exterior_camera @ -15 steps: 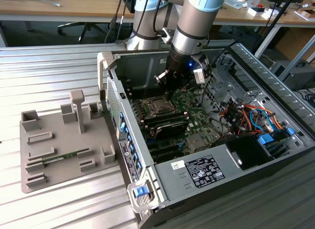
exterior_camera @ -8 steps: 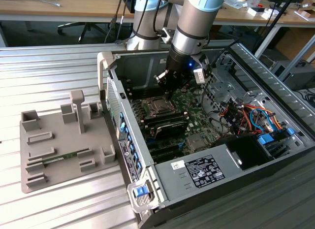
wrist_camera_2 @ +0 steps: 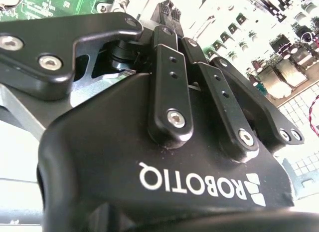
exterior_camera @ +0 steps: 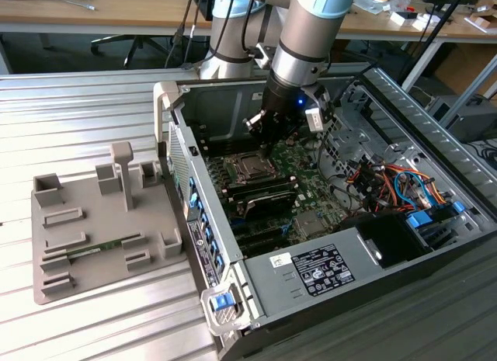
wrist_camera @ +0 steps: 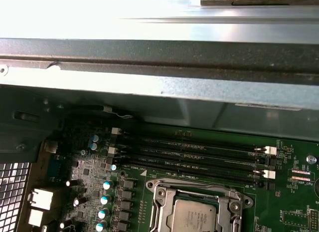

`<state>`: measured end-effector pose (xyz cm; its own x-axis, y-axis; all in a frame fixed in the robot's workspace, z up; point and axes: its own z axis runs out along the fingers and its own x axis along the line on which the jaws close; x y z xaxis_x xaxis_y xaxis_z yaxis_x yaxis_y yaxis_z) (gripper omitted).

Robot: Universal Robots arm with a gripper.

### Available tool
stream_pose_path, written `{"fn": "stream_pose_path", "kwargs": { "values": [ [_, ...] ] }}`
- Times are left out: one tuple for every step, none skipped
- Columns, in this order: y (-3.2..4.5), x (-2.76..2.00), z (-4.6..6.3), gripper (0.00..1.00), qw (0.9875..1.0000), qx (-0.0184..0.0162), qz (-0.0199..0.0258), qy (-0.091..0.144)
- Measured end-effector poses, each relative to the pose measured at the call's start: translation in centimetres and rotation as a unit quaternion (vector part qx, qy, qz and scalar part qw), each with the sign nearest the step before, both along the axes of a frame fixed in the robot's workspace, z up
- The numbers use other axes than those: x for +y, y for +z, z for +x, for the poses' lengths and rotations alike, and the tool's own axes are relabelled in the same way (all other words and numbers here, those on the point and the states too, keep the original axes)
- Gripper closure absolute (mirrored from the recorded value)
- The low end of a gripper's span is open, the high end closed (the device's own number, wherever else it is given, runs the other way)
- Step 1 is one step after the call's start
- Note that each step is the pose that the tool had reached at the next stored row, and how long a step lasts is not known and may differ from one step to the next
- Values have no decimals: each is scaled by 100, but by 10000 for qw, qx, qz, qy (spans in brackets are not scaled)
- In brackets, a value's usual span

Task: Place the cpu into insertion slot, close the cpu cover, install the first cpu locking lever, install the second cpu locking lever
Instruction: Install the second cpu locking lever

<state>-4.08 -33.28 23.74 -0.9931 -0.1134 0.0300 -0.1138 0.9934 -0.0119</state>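
Where ribbed table (exterior_camera: 93,112) runs, desks (exterior_camera: 116,8) behind.

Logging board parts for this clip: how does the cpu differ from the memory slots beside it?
The cpu is a square chip with a silvery-grey top; the memory slots are long, narrow black strips. The cpu sits inside a metal cover frame; the memory slots lie bare in parallel rows with white clips at their ends. Both sit flat on the green motherboard.
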Motion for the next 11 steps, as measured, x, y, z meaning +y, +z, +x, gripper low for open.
{"fn": "stream_pose_path", "kwargs": {
  "values": [
    [0,-6,22,90,10000,1,-1,0],
    [-2,-15,41,90,10000,3,-1,0],
    [-5,-29,64,90,10000,4,0,0],
    [-6,-48,77,90,10000,5,0,0],
    [-6,-69,85,90,10000,5,-1,0],
    [-7,-120,88,90,10000,5,-9,0],
    [-9,-187,90,90,10000,5,-12,-1],
    [-15,-238,92,90,10000,5,-11,-1],
    [-17,-272,93,90,10000,5,-12,0],
    [-20,-289,94,90,10000,5,-12,0],
    [-23,-307,95,90,10000,5,-12,0]
  ]
}}
